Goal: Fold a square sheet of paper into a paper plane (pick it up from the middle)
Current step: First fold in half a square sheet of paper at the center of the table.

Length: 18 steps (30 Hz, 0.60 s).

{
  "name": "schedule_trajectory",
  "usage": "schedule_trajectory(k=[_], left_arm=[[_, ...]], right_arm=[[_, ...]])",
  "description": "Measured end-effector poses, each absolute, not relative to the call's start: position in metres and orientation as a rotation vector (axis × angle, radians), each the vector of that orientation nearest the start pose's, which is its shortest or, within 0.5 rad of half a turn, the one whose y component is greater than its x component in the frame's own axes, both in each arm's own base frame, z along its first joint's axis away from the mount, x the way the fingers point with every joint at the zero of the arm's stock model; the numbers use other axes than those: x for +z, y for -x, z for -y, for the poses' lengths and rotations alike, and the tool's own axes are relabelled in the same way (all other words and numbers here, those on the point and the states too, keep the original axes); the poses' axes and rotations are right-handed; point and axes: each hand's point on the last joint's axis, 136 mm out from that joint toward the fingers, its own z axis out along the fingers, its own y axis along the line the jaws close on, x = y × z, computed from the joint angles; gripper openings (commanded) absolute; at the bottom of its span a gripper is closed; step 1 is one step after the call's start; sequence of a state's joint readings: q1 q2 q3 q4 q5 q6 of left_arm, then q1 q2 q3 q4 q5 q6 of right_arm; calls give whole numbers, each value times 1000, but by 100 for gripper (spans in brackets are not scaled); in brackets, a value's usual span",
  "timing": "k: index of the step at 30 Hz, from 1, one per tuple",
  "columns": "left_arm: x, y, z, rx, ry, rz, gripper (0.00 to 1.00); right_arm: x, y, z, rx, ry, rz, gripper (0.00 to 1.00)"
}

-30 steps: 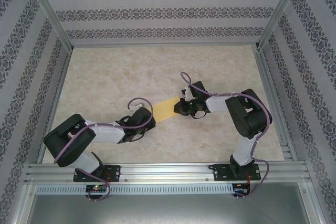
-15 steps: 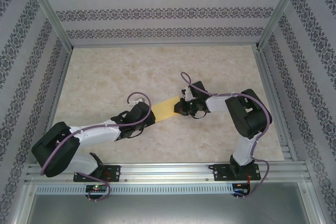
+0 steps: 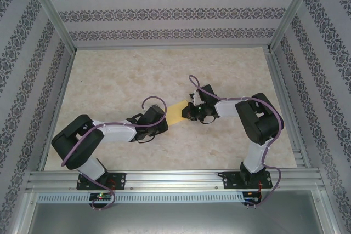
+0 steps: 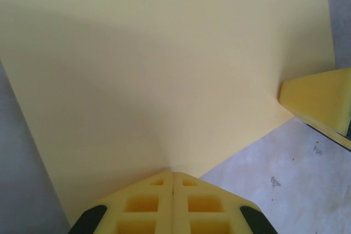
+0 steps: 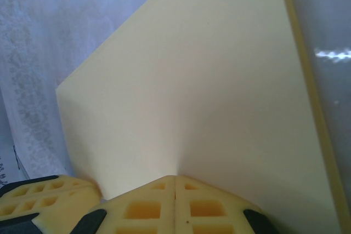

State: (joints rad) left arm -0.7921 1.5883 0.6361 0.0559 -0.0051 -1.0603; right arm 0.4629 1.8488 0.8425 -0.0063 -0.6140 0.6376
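1. Two tools meet at the middle of the tabletop (image 3: 120,75), with the square sheet of paper (image 3: 176,112) stretched between them.
2. From the top camera the visible yellow strip has its long axis running from lower left at the left tool (image 3: 164,120) up to the right at the right tool (image 3: 188,112).
3. Seen from the left wrist, the sheet (image 4: 164,69) fans out away from the left tool (image 4: 173,176). The pads are pressed together and nip the paper's near corner at their seam.
4. A yellow pad of the other arm touches the sheet's right-hand corner in that same view.
5. Seen from the right wrist, the sheet (image 5: 203,91) spreads up and to the right from the right tool (image 5: 175,182), whose pads are likewise closed on the paper's near edge. A second, darker layer shows along the sheet's right edge.
6. I cannot tell whether the paper rests on the surface or is held just above it.
7. Beige mottled surface lies all around the sheet. Walls (image 3: 164,12) with bands of dark floral pattern enclose three sides, and an aluminium rail (image 3: 175,178) carries both arm bases at the near edge.
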Motion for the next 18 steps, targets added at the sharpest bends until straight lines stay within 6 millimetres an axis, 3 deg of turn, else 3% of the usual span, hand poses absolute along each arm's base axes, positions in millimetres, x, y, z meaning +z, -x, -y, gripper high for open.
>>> schedule_trajectory(k=[11,18], left_arm=[[15,-257,258,-753,401,-2598,0],[16,-247,239,-719,438,-2583,0]], right_arm=[[10,-303,-262,1158,8,-2771,6],[10,-303,-262,1161,11,-2775,6]])
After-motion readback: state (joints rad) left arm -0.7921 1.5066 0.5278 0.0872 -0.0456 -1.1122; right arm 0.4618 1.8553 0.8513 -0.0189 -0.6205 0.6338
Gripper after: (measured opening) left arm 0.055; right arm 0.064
